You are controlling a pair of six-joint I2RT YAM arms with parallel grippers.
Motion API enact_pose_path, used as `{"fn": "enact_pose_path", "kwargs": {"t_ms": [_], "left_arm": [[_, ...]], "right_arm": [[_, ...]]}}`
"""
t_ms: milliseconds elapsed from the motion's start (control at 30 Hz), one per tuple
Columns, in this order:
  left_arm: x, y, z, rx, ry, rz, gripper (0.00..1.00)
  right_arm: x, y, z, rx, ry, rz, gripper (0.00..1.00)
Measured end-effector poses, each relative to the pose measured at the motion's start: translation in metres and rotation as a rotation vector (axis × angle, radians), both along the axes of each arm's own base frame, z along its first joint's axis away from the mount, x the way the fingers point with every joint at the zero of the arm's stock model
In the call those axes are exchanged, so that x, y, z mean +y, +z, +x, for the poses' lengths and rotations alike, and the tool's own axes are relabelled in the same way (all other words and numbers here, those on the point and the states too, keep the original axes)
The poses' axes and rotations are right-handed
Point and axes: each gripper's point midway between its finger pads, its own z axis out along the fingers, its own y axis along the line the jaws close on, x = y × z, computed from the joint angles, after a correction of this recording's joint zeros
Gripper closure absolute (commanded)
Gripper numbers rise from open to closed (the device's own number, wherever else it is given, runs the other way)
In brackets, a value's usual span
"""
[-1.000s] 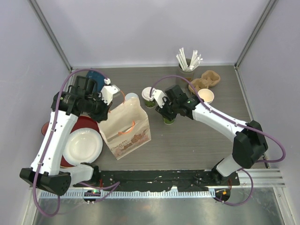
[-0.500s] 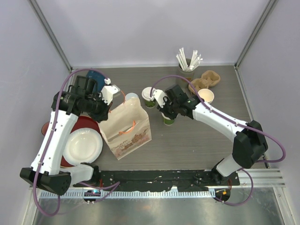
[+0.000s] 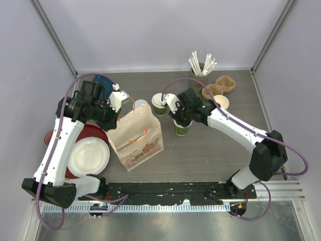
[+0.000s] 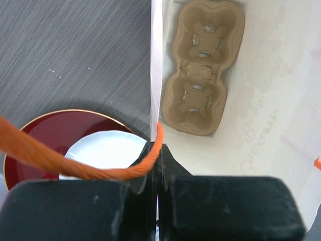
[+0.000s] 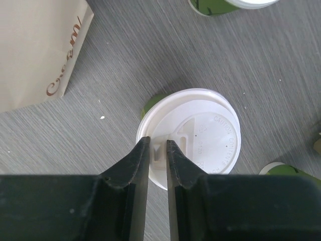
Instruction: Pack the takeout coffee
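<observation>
Packing barely begun: tray lies in bag, nothing else.
Left gripper is clamped on the paper bag's rim, holding the bag open; right gripper pinches the lid rim of a cup just right of it; second cup waits farther back.

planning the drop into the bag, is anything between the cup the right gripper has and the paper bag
Nothing visible does. Only bare table lies between the coffee cup in the right gripper and the paper bag. The second cup stands farther back, off that line.
</observation>
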Motion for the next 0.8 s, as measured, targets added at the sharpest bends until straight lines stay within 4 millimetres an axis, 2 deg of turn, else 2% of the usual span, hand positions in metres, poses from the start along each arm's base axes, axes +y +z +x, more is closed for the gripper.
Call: {"fn": "enact_pose_path", "kwargs": {"t_ms": [133, 300, 400, 567, 633, 767, 800], "left_arm": [[-0.004, -0.001, 0.000, 0.013, -0.010, -0.015, 1.00], [-0.010, -0.002, 0.001, 0.031, -0.022, -0.041, 1.00], [-0.013, -0.002, 0.001, 0.043, -0.029, -0.055, 1.00], [-0.019, -0.002, 0.005, 0.059, -0.042, -0.078, 1.00], [-0.021, -0.001, 0.005, 0.063, -0.043, -0.085, 1.00], [-0.023, 0.000, 0.003, 0.068, -0.049, -0.099, 1.00], [-0.024, 0.000, 0.003, 0.068, -0.051, -0.101, 1.00]], "right_arm": [[-0.002, 0.019, -0.001, -0.011, -0.019, 0.017, 0.99], [-0.008, 0.066, -0.003, -0.065, -0.063, 0.062, 0.99], [-0.012, 0.102, -0.006, -0.098, -0.087, 0.095, 0.99], [-0.009, 0.179, -0.014, -0.191, -0.098, 0.165, 0.99], [-0.004, 0.207, -0.023, -0.230, -0.084, 0.188, 0.99], [0.019, 0.270, -0.045, -0.321, -0.021, 0.260, 0.99], [0.027, 0.276, -0.051, -0.329, 0.002, 0.273, 0.99]]}}
